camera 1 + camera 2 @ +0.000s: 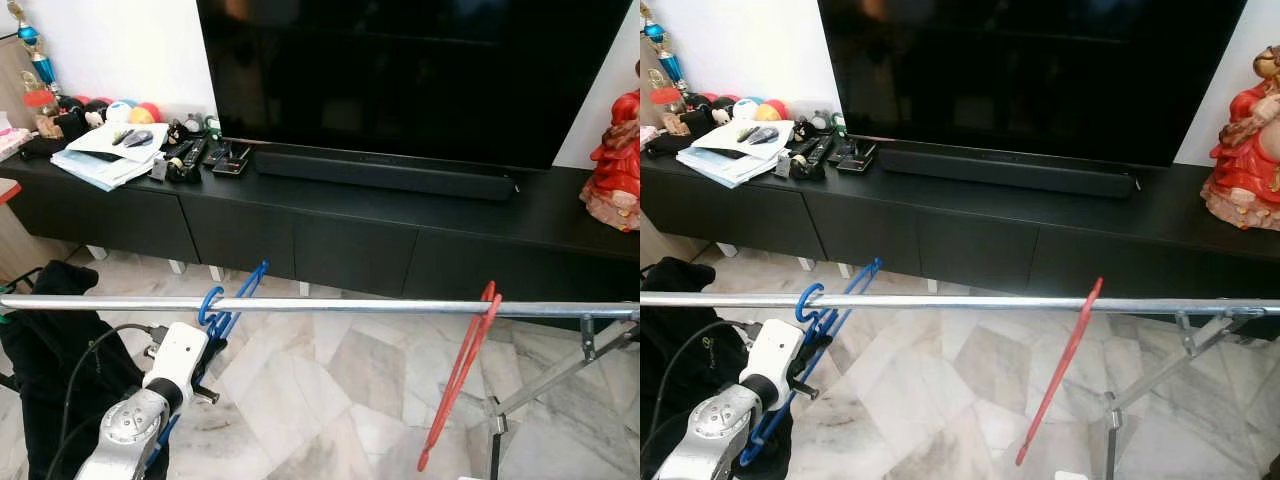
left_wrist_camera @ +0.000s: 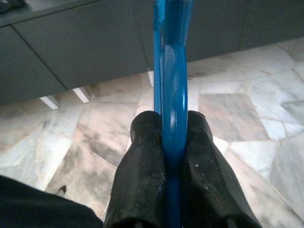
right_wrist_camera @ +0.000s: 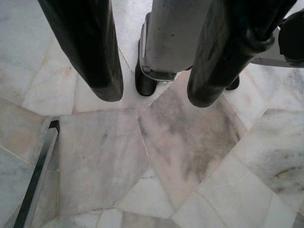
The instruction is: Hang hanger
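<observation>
Left gripper (image 2: 173,142) is clamped on the blue hanger (image 1: 228,305), lower left; its hook looks caught on the rail (image 1: 350,305), partly hidden. Red hanger (image 1: 460,370) hangs right. Right gripper (image 3: 152,95) is spread over floor.

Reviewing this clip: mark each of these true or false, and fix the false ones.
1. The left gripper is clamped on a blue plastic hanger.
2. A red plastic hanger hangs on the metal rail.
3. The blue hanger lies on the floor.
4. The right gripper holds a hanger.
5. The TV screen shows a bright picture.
1. True. The left gripper has its black fingers pressed on either side of the blue plastic hanger.
2. True. The red plastic hanger hangs from the metal rail, to the robot's right of the blue one.
3. False. Its hook is up at the rail.
4. False. The right gripper is open and empty, pointing at the marble floor.
5. False. The TV screen is dark.
</observation>
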Robot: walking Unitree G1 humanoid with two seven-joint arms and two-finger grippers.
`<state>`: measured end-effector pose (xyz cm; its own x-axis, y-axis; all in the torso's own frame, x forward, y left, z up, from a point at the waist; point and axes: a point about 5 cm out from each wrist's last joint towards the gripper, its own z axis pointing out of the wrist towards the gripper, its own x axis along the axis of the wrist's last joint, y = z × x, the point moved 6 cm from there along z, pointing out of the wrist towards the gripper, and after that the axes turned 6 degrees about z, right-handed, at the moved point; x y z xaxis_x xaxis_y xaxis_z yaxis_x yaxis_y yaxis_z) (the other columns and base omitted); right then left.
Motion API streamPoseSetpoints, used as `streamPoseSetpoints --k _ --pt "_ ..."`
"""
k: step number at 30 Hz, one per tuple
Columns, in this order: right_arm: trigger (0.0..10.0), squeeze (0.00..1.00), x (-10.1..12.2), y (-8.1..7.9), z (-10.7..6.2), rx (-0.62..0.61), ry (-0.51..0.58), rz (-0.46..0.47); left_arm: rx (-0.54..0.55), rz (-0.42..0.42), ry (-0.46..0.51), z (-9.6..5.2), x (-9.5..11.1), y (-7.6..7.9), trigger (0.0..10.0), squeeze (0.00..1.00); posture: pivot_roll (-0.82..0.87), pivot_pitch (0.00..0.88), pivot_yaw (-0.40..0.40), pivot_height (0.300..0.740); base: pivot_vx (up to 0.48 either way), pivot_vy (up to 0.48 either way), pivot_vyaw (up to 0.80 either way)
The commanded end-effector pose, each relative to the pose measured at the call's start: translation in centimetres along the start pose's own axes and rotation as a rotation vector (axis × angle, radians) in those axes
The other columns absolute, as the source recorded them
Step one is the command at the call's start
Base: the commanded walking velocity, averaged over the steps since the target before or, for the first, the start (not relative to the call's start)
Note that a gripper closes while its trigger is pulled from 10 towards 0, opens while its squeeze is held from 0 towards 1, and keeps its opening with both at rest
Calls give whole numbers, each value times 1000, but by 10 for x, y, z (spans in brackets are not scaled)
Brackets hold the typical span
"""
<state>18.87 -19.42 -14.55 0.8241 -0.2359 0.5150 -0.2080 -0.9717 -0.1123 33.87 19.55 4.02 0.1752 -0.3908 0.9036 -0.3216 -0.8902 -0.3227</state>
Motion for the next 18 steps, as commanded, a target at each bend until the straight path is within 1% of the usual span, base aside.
streamPoseSetpoints --k 1,3,6,8,9,10,11,12,14,15,18 --pt "10000 0 -6 2 -1 -5 -20 2 -97 10 -119 -7 -27 14 10000 0 -6 47 18 740 0 0 0" --pt "10000 0 -6 3 -1 -5 -21 3 -121 44 -193 -13 -42 16 10000 0 -3 47 19 740 0 0 0" --pt "10000 0 -7 4 -1 -6 -23 2 -80 56 -211 -14 -45 9 10000 0 -2 47 19 740 0 0 0" --pt "10000 0 -7 5 -1 -6 -24 1 -38 14 -203 -13 -43 4 10000 0 -1 49 18 740 0 0 0" --pt "10000 0 -8 5 -2 -6 -25 0 -23 -22 -189 -11 -40 4 10000 0 -1 49 18 740 0 0 0" --pt "10000 0 -8 6 -2 -6 -26 0 -17 -80 -157 -9 -33 7 10000 725 -1 49 18 740 0 0 0" --pt "10000 0 -8 6 -2 -6 -26 0 -17 -80 -157 -9 -33 7 10000 725 -1 49 18 740 0 0 0" --pt "10000 0 -8 7 -2 -7 -27 0 -33 -121 -124 -8 -27 12 10000 1000 -3 48 17 740 0 0 0" --pt "10000 0 -8 7 -2 -7 -27 0 -47 -136 -108 -8 -23 16 10000 1000 -5 48 17 740 0 0 0" --pt "10000 0 -8 8 -2 -9 -27 0 -76 -154 -72 -9 -16 21 10000 1000 -6 48 17 740 0 0 0" --pt "10000 0 -9 8 -2 -12 -28 1 -86 -189 -24 -12 -8 22 10000 1000 -1 48 18 740 0 0 0"
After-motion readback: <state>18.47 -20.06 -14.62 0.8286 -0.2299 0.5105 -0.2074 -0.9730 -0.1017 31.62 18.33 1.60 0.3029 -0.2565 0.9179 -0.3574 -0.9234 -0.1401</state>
